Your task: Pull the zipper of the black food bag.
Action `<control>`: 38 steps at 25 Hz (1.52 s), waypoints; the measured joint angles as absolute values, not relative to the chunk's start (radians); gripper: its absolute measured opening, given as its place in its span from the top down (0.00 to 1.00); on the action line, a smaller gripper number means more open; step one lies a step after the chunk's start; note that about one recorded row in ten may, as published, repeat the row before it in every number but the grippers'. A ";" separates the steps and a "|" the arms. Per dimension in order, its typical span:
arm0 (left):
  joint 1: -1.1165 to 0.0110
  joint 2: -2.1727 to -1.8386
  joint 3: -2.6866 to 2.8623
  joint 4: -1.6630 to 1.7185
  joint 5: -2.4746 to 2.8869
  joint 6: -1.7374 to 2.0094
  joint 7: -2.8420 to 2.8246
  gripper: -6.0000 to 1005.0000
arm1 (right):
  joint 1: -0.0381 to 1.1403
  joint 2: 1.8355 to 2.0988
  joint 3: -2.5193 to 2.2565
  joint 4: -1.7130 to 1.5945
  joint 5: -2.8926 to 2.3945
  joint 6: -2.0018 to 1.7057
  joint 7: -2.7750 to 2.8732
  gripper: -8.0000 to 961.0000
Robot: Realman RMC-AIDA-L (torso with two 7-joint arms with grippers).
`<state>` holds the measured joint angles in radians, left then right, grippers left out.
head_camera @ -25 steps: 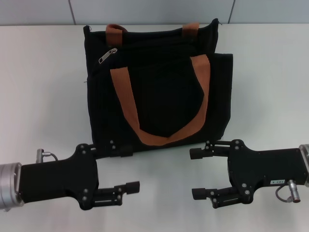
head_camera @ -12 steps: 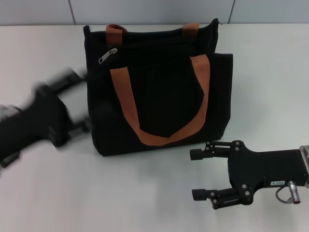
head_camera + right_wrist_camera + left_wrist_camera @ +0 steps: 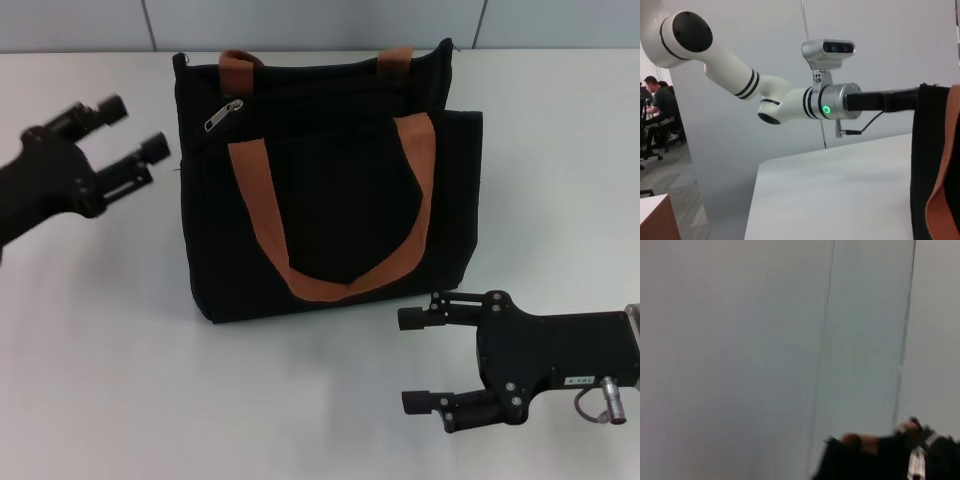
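Zipper (image 3: 223, 115) unpulled at the black food bag's (image 3: 330, 180) upper left corner, left gripper (image 3: 132, 132) just beside it, empty.
Bag stands upright on the white counter (image 3: 560, 180). Left fingers spread wide, apart from the silver tab; they could catch the orange-brown strap (image 3: 255, 190) or slide the unpinned bag. Right gripper (image 3: 420, 360), fingers wide, rests near the bag's lower right corner, holding nothing.

Left end effector (image 3: 130, 128) now beside bag's (image 3: 330, 200) upper corner
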<state>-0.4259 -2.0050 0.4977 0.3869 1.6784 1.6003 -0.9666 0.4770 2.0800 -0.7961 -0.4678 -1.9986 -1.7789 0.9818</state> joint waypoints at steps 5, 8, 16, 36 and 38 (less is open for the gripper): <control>-0.469 -2.014 0.499 0.389 1.793 1.567 -0.960 0.26 | 0.477 2.080 -0.796 -0.468 -1.999 -1.779 0.981 0.21; -0.494 -2.021 0.499 0.390 1.811 1.509 -0.960 0.26 | 0.479 2.080 -0.796 -0.468 -1.999 -1.777 0.981 0.22; -0.540 -2.024 0.542 0.416 1.821 1.450 -0.964 0.26 | 0.481 2.080 -0.794 -0.468 -1.992 -1.776 0.980 0.23; -0.515 -2.062 0.527 0.430 1.715 1.585 -0.969 0.92 | 0.542 2.076 -0.746 -0.404 -1.723 -1.839 1.190 0.25; -0.520 -2.067 0.528 0.432 1.707 1.590 -0.970 0.95 | 0.558 2.074 -0.743 -0.408 -1.709 -1.841 1.252 0.26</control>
<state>-0.5201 -2.0671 0.5276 0.4321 1.7075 1.5895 -0.9698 0.5578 2.0740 -0.7430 -0.4079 -1.7088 -1.8413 1.2523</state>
